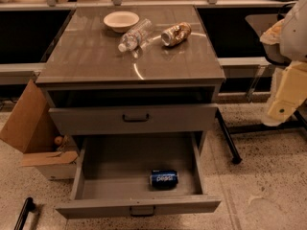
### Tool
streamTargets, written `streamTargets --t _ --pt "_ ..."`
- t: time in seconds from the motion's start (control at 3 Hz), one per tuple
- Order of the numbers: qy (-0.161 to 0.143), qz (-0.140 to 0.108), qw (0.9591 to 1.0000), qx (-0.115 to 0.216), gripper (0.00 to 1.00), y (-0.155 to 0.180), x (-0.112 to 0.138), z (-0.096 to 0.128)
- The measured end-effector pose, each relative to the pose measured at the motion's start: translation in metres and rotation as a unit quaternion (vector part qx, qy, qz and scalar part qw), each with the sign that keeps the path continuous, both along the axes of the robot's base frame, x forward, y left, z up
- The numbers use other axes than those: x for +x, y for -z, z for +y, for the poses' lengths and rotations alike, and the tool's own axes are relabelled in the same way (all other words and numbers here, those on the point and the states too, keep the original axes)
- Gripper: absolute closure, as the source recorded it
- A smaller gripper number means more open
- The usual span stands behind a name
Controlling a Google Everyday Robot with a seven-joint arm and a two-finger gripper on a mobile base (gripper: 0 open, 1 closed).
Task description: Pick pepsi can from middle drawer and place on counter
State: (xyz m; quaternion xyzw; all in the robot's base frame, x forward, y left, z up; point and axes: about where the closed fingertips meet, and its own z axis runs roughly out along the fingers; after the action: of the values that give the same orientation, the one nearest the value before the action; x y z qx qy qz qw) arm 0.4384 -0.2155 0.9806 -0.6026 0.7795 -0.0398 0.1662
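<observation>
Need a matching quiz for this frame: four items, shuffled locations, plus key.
1 pepsi can
2 bowl
3 bottle
4 gripper

A far right, beyond the counter
B on its side in the open drawer
C lying between bowl and gold can
D upright, back of counter

Pairs: 1-B, 2-D, 3-C, 4-A

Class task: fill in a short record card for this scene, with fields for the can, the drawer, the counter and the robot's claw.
pepsi can: on its side on the drawer floor, near the front, right of centre
middle drawer: pulled open; only the can shows inside
counter: bears a bowl, a clear bottle and a gold can, the last two lying down
claw: at the right edge of the view, beside the cabinet, apart from the can
task state: can not yet picked
</observation>
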Motion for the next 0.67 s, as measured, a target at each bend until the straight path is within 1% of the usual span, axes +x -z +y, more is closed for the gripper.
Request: streamTargets --t 0.33,0.67 --pt "0.000 0.000 1.0000 0.000 0.00 0.000 0.000 0.000" --pt "-0.002 0.002 0.9994 0.034 0.00 0.021 0.000 0.011"
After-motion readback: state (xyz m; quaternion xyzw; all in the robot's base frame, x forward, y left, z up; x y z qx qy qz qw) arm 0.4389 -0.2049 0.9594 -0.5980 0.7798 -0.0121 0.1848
